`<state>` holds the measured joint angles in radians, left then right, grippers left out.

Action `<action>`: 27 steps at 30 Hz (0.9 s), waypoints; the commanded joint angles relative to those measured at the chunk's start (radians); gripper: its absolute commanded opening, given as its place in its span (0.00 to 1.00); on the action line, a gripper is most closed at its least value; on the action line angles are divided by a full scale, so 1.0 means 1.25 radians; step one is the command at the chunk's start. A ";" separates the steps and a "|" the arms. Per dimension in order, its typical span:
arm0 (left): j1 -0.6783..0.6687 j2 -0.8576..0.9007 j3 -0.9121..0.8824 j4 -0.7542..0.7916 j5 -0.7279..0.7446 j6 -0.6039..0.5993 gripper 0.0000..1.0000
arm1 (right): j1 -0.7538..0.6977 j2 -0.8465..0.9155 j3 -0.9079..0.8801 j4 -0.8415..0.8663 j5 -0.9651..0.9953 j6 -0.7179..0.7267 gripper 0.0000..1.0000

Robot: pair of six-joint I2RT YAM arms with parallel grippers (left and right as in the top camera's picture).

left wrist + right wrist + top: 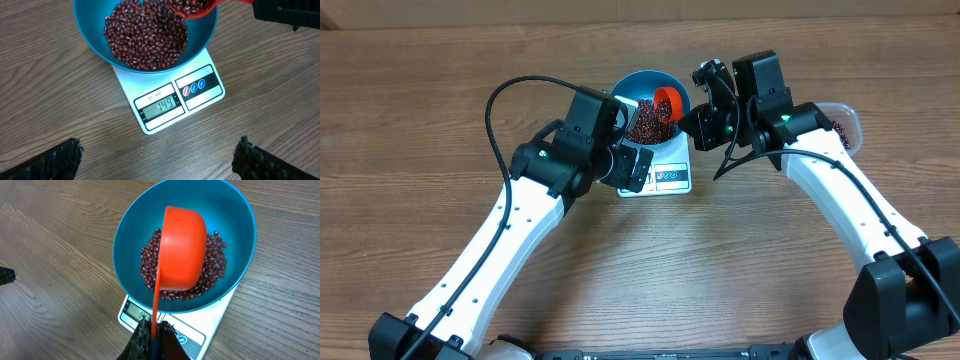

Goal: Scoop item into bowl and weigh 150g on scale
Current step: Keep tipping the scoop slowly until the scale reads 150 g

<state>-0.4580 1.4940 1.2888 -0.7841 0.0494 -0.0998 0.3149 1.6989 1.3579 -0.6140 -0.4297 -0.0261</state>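
The bowl [90, 25] sits on the scale [172, 102], well filled with beans [145, 37]. The display looks to read 149, so by my reckoning the job is very nearly done, with only a few more beans wanted. The right gripper [154, 332] is pressed tight on the handle of an orange scoop [182, 247], which hangs tilted over the bowl with some beans at its lip. The left gripper [159, 150] hovers over the left side of the scale, fingers spread wide, holding nothing. The tub [847, 122] stands off to the right, partly hidden behind the right arm. What's left, I'd say, is a careful trickle from the scoop to reach the mark. Tip too freely and it could overshoot.
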 commanded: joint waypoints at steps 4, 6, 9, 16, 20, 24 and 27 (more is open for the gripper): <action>-0.001 -0.008 -0.003 0.002 0.008 0.014 1.00 | 0.000 -0.022 0.024 0.005 0.005 0.000 0.04; -0.001 -0.008 -0.003 0.002 0.008 0.015 1.00 | 0.000 -0.022 0.024 0.005 0.005 0.000 0.04; -0.001 -0.008 -0.003 0.002 0.008 0.015 0.99 | 0.000 -0.022 0.024 0.005 0.005 0.000 0.03; -0.001 -0.008 -0.003 0.002 0.008 0.015 1.00 | 0.000 -0.022 0.024 0.005 0.005 0.000 0.03; -0.001 -0.008 -0.003 0.002 0.008 0.015 1.00 | 0.000 -0.022 0.024 0.005 0.005 0.000 0.04; -0.001 -0.008 -0.003 0.002 0.008 0.014 1.00 | 0.000 -0.022 0.024 0.005 -0.005 -0.001 0.04; -0.001 -0.008 -0.003 0.002 0.008 0.015 1.00 | 0.000 -0.022 0.024 0.005 -0.013 -0.001 0.04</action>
<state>-0.4580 1.4940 1.2888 -0.7841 0.0494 -0.0998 0.3145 1.6989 1.3575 -0.6132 -0.4320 -0.0257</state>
